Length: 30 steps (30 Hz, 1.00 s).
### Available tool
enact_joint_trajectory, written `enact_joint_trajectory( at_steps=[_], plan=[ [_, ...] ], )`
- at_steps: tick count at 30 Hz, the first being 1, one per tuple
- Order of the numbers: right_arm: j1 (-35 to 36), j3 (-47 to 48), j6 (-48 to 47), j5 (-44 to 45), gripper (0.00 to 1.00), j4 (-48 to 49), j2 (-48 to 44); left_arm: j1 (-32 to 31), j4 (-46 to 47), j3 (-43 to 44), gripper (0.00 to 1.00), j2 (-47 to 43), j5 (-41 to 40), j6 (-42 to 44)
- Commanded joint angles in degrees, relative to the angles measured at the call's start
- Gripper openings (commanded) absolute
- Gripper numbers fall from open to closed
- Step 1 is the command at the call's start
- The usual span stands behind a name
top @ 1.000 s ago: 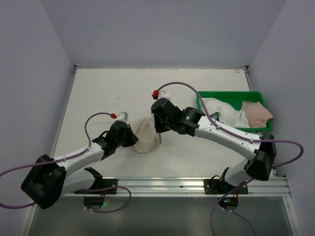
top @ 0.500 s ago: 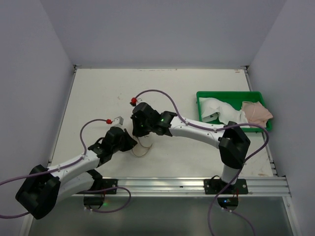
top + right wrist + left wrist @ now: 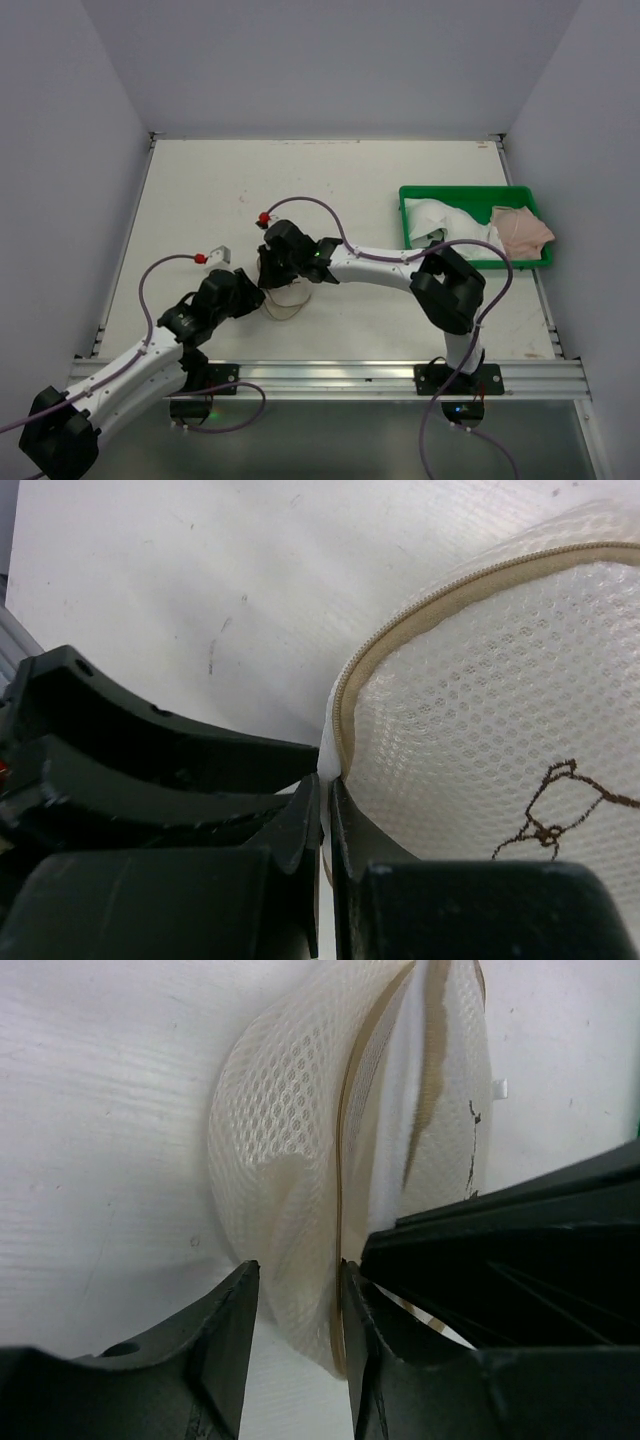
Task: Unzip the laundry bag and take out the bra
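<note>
The laundry bag (image 3: 287, 299) is a white mesh pouch with a beige zip rim (image 3: 430, 605), lying near the table's front centre. In the left wrist view the bag (image 3: 290, 1140) stands on edge, and my left gripper (image 3: 298, 1300) has a fold of its mesh and rim between its fingers. My right gripper (image 3: 327, 800) is shut on a small white tab at the zip rim, beside the flat face with the dark bra sketch (image 3: 560, 810). In the top view the left gripper (image 3: 252, 297) and right gripper (image 3: 272, 272) meet at the bag's left side. No bra shows in the bag.
A green tray (image 3: 460, 188) stands at the right, holding a white garment (image 3: 440, 218) and a pink one (image 3: 520, 230). The right arm stretches across the table's middle from its base at the front right. Walls enclose the table on three sides.
The right gripper has swung left and nearer along the bag's rim. The left arm has drawn back toward the near left. The bag has shifted left with them and looks flatter.
</note>
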Motion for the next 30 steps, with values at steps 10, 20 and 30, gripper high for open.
enact_joint_trajectory(
  at_steps=[10, 20, 30],
  plan=[
    [-0.68, 0.10, 3.48, -8.67, 0.02, 5.53, 9.41, -0.04, -14.65, 5.31, 0.44, -9.97, -3.29, -1.75],
    [-2.09, -2.71, 3.05, -7.35, 0.30, 4.39, 7.51, -0.04, -16.24, 12.61, 0.67, -9.18, -6.45, 0.62],
    [-2.00, -1.93, -2.31, -2.87, 0.52, -2.28, -2.87, -0.04, -19.67, 24.20, 0.91, -4.35, -14.35, 6.16]
  ],
)
